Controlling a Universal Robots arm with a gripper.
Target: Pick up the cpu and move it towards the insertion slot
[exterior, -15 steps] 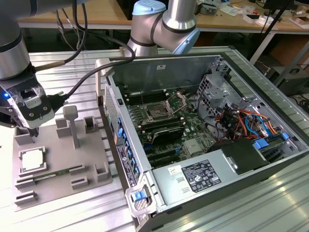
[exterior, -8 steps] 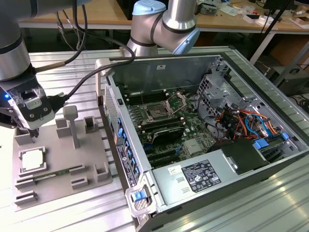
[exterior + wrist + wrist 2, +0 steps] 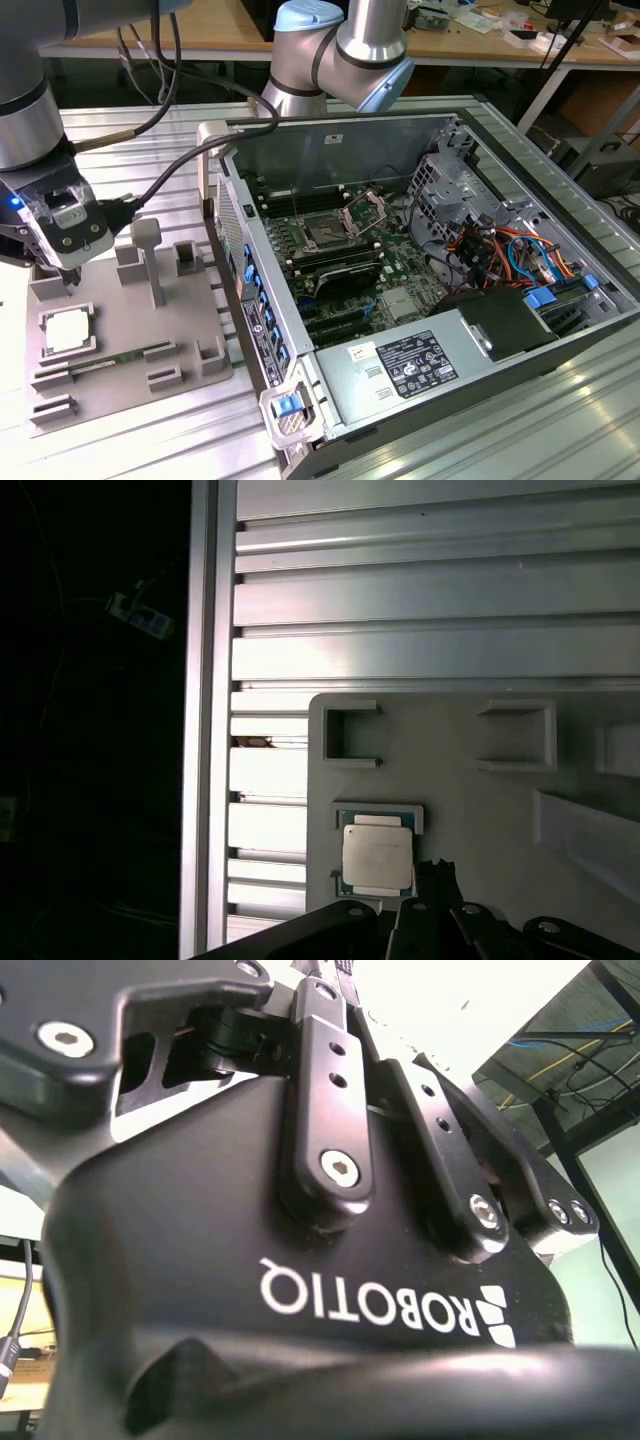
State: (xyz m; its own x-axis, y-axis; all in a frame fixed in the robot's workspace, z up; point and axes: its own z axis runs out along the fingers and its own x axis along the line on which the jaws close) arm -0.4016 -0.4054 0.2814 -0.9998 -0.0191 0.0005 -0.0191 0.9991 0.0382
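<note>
One tool (image 3: 70,278) hovers close to the one cpu (image 3: 68,331).

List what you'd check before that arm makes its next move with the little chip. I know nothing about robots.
1. CPU lying flat in its recess on the grey fixture: ok.
2. Tool positioned above the CPU and apart from it in the exterior view: ok.
3. CPU's silvery top free of anything lying on it, in the first wrist view: ok.
4. Insertion slot showing its dark centre, with nothing sitting in it: ok.
5. Computer case open on top so the board can be reached: ok.
6. Tool exactly centred over the CPU: cannot tell.
</note>
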